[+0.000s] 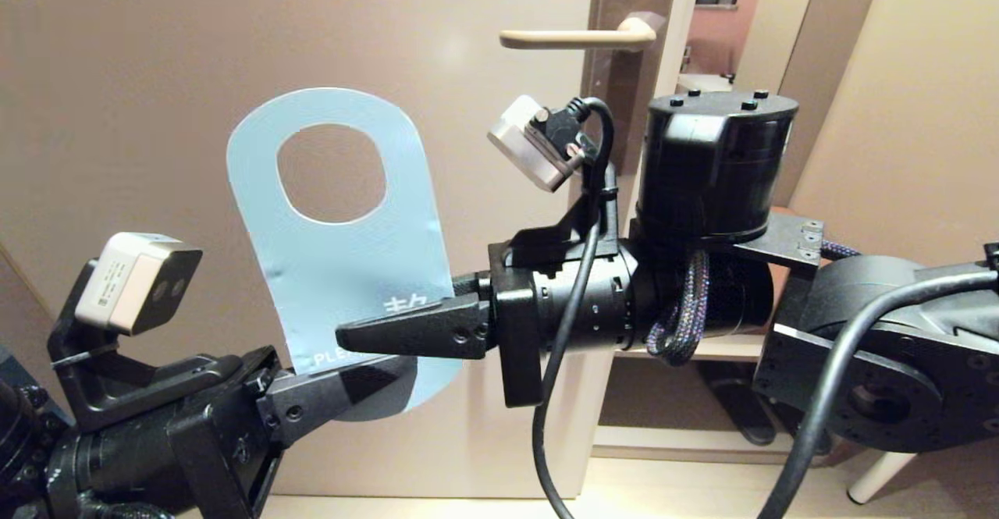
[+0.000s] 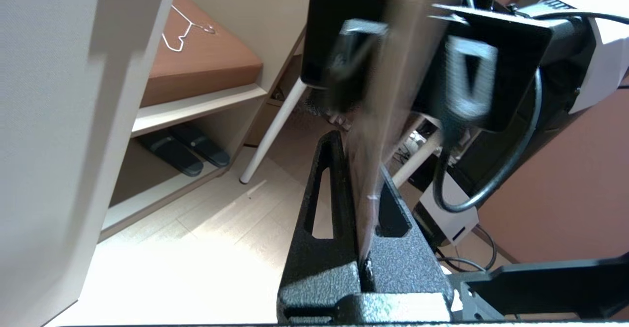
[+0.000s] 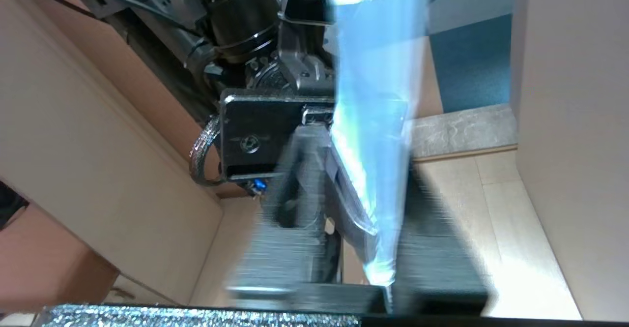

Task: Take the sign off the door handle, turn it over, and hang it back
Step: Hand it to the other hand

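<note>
Both grippers are on the sign (image 1: 343, 269), off the door handle (image 1: 577, 37) and held upright in front of the door (image 1: 117, 74), grey-blue face toward you, oval hole end up; left gripper (image 1: 359, 382) comes in from the lower left corner of the head view, fingers closed flat on the sign's bottom rounded end; left wrist view shows the card edge-on, pinched between the two black fingers (image 2: 319, 228); right gripper (image 1: 375, 332) reaches in from the right, fingers closed across the sign's lower right edge just above the left gripper's hold; right wrist view shows the blue card (image 3: 373, 145) running between its fingers, blurred; handle sits up and to the right of the sign, well apart, free tip pointing left; you have open door face all round the sign's upper half.
</note>
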Controlling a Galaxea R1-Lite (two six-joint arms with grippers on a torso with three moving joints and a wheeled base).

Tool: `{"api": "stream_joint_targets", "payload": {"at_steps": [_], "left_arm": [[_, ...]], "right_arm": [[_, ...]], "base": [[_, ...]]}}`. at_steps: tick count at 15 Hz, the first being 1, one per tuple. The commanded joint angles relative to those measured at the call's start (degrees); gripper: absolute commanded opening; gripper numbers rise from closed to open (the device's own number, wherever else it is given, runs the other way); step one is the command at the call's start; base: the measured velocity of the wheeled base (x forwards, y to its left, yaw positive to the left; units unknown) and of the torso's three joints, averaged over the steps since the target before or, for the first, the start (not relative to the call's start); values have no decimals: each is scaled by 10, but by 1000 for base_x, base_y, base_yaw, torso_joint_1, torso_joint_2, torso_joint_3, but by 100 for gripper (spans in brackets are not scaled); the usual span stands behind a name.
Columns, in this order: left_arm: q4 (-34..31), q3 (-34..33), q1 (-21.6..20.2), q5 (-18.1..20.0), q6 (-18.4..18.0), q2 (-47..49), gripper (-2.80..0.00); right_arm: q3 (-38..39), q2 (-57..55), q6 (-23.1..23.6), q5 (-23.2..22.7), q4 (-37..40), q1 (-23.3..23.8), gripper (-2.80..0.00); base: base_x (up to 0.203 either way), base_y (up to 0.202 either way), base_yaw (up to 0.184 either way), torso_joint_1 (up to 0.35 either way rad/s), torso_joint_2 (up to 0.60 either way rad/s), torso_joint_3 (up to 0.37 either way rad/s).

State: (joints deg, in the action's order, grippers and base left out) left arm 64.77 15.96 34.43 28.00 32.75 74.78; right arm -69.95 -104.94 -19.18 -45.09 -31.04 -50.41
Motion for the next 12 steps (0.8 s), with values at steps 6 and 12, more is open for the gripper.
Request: {"api": "stream_joint_targets", "payload": {"at_steps": [6, 12], "left_arm": [[3, -6, -1, 2, 2, -1, -280], [3, -34, -23, 1, -2, -18, -280]], "right_arm": [[0, 2, 2, 4, -3, 7, 0], [22, 27, 16, 16, -2, 79, 0]], "base": [[0, 0, 0, 0, 0, 0], [0, 0, 0, 0, 0, 0]]}}
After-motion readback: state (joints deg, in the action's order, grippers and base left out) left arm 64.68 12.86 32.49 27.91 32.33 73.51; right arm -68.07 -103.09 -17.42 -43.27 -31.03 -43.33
